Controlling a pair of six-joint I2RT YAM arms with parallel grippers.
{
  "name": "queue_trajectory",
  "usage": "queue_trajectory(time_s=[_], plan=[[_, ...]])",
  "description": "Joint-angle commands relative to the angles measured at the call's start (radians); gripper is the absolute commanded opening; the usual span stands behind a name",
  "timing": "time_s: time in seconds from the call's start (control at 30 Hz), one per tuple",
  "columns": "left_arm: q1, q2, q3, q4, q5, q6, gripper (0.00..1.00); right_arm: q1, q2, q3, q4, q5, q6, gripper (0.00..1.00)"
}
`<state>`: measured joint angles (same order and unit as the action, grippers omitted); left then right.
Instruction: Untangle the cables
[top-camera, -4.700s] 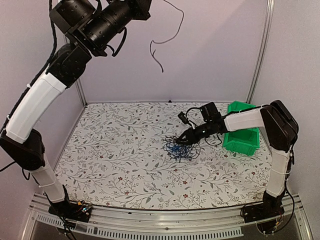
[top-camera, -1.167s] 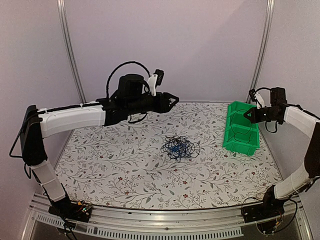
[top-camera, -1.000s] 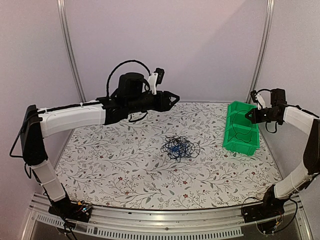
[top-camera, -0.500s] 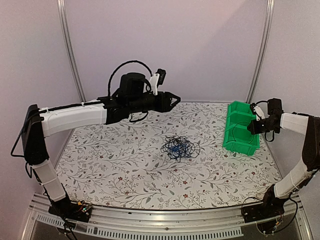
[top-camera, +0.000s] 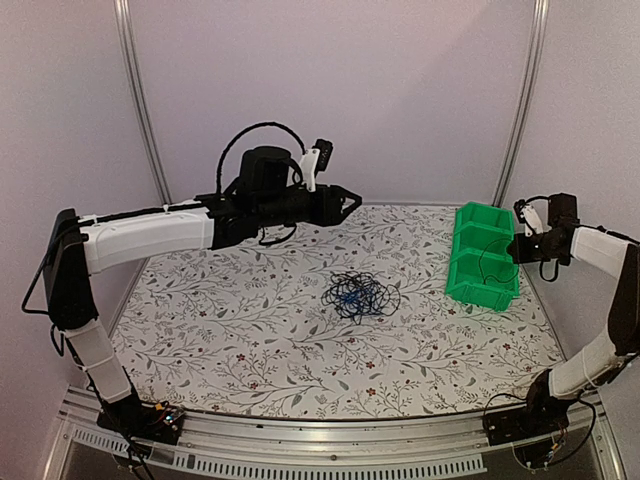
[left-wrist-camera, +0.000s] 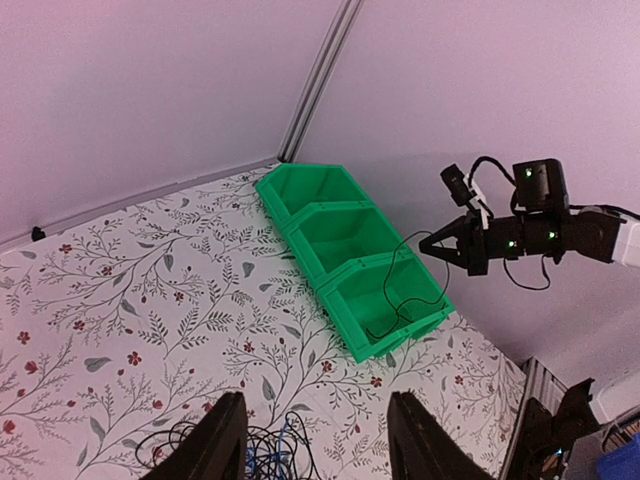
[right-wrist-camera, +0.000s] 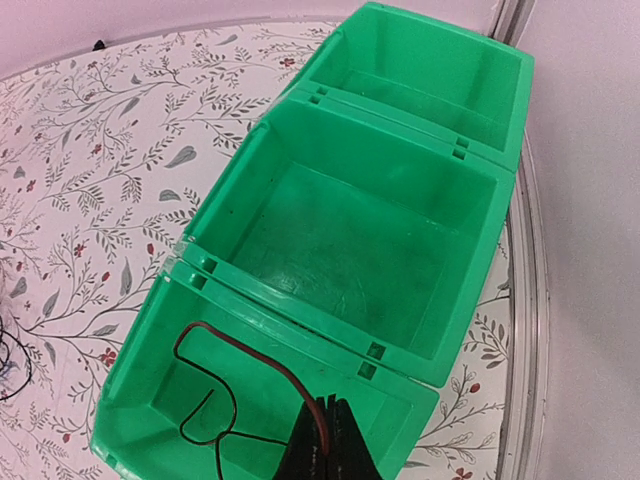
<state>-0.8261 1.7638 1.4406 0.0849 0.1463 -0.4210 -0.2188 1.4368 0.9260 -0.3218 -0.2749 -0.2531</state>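
The cables (top-camera: 360, 296) lie in a loose tangle mid-table, mostly black with one blue strand, and show between my left fingers (left-wrist-camera: 225, 445) at the bottom of the left wrist view as the cables (left-wrist-camera: 255, 455). My left gripper (top-camera: 350, 200) hovers high above the tangle, open and empty. My right gripper (right-wrist-camera: 328, 440) is shut on one dark cable (right-wrist-camera: 235, 350) that loops down into the nearest compartment of the green bin (right-wrist-camera: 300, 110). The top view shows the right gripper (top-camera: 515, 248) at the right side of the green bin (top-camera: 470, 292).
The green bin (left-wrist-camera: 300, 240) has three compartments and stands at the table's back right, near the metal frame post (top-camera: 520, 100). Its two farther compartments hold nothing. Purple walls close in the back and sides.
My right gripper has moved far to the right with the dark cable, whose loop has sunk into the bin's nearest compartment. The left arm has come down and the tangle has stayed put.
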Motion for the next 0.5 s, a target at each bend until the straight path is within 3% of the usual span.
queue_trajectory(time_s=[0.0,0.2,0.47], plan=[[0.011,0.002,-0.022,0.013,0.004,-0.005,0.51,-0.004,-0.063,0.018,-0.002,-0.075,0.031,0.0],[0.01,0.009,-0.025,0.019,0.013,-0.011,0.5,-0.004,-0.041,-0.011,-0.015,-0.047,-0.03,0.0],[0.013,0.013,-0.029,0.019,0.009,-0.013,0.5,-0.003,0.017,-0.033,-0.072,-0.119,-0.089,0.0]])
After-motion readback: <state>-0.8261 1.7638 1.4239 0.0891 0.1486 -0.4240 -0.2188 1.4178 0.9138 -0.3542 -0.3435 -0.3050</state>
